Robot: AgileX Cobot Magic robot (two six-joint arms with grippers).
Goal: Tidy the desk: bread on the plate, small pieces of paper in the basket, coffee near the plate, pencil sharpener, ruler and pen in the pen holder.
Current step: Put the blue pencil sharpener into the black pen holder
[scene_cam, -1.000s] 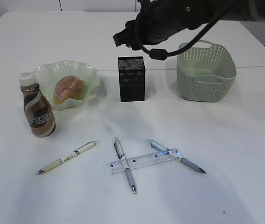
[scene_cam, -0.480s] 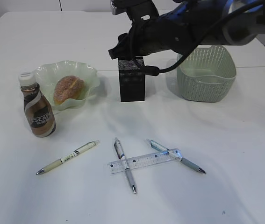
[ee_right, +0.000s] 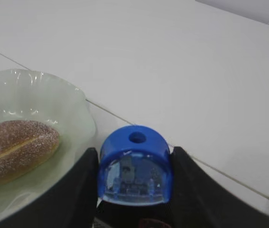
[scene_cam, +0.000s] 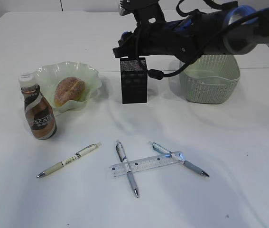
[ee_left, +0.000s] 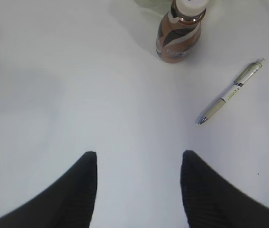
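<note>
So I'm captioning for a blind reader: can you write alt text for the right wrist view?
A blue pencil sharpener sits clamped between the right claw's two black fingers. Below and to the left, a sugar-dusted bread lies in a pale green plate on the white desk.

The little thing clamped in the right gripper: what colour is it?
Translucent blue pencil sharpener, seen best in the right wrist view.

Readable text: one brand label, partly legible

The coffee (scene_cam: 39, 113) bottle near the tabletop's left edge carries pale lettering on its brown-and-cream label, of which "ESCAF" can be made out in the exterior view; in the left wrist view the same label is too blurred to read. The ruler (scene_cam: 146, 164) toward the front edge shows blue graduation marks, but any numerals on it are too small to read, as is the print on the pens.
</note>
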